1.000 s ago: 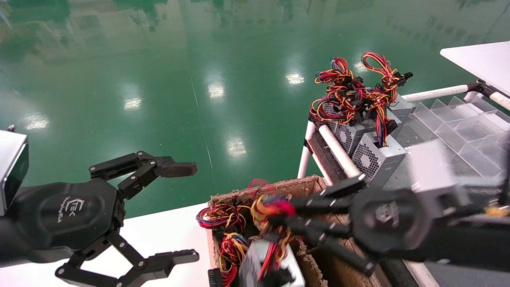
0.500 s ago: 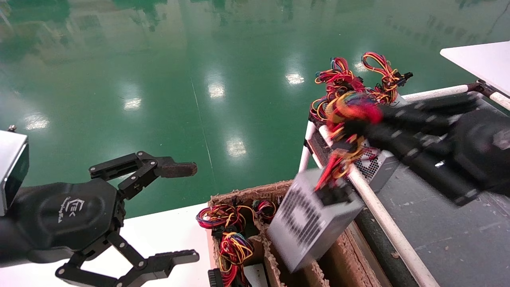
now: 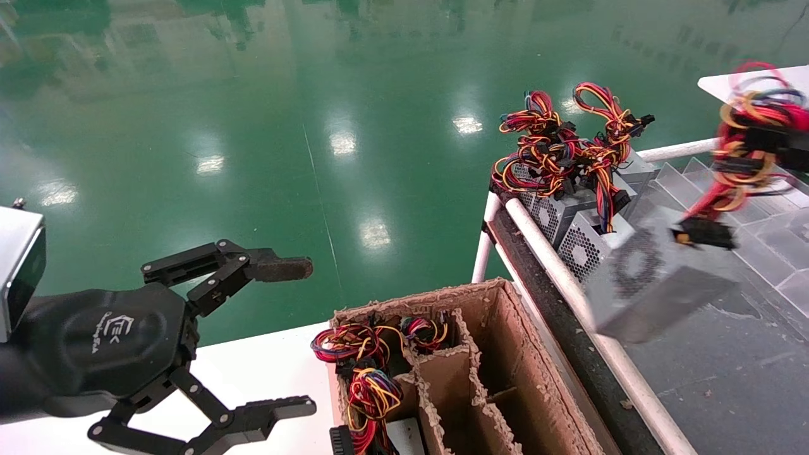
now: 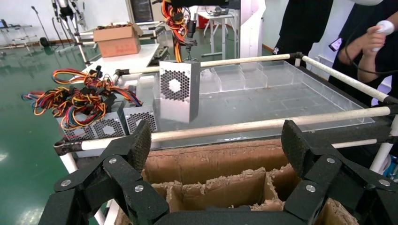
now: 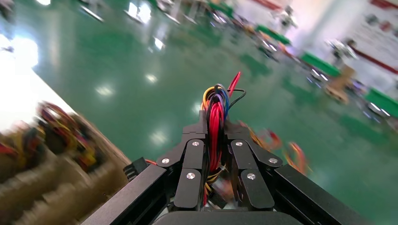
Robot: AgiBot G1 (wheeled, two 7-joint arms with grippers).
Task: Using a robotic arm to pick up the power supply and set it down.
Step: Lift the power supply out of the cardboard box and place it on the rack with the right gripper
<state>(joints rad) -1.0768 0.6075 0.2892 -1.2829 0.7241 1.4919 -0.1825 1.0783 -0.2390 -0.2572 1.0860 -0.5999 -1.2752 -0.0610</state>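
Observation:
The power supply [image 3: 657, 281], a grey metal box with a perforated vent face, hangs tilted in the air over the grey railed table. It dangles from its bundle of red, yellow and orange wires [image 3: 752, 126]. My right gripper [image 3: 774, 139] is at the far right edge, shut on that wire bundle [image 5: 215, 117], with the cables pinched between its fingers [image 5: 195, 154]. The left wrist view shows the same box [image 4: 176, 91] suspended above the table. My left gripper [image 3: 297, 335] stays parked at the lower left, open and holding nothing.
Other power supplies [image 3: 569, 218] with wire bundles stand at the table's far corner. A divided cardboard box [image 3: 505, 354] below holds more wire bundles [image 3: 360, 354]. A white pipe rail [image 3: 556, 272] borders the table, with clear divided trays [image 3: 727, 189] behind. A person [image 4: 371, 42] stands beyond the table.
My right gripper lifted the power supply by its wires out of the cardboard box, then swung it up and right over the rail to above the grey table. The left arm stayed still.

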